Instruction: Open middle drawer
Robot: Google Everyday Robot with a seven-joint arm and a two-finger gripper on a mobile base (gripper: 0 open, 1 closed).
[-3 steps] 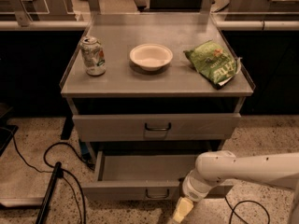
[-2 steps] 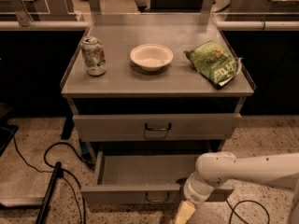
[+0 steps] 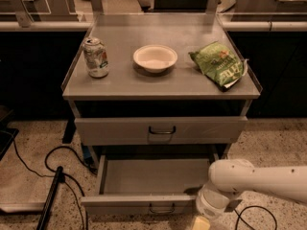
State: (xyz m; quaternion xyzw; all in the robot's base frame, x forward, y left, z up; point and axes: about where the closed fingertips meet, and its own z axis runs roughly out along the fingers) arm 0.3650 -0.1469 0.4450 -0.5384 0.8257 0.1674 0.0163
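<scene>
The middle drawer [image 3: 120, 204], beneath the closed top drawer [image 3: 120, 131], now stands slightly further out than a second ago, tray exposed, with the gripper [image 3: 201, 223] lower at its front right, fully open; opening judged essentially complete.

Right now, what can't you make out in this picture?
- The gripper: camera view, bottom edge, right of the middle drawer front; cut off by the frame.
- That drawer's right front corner: hidden by the arm.
- Anything below that drawer: out of frame.
- The can: lettering too small to read.
</scene>
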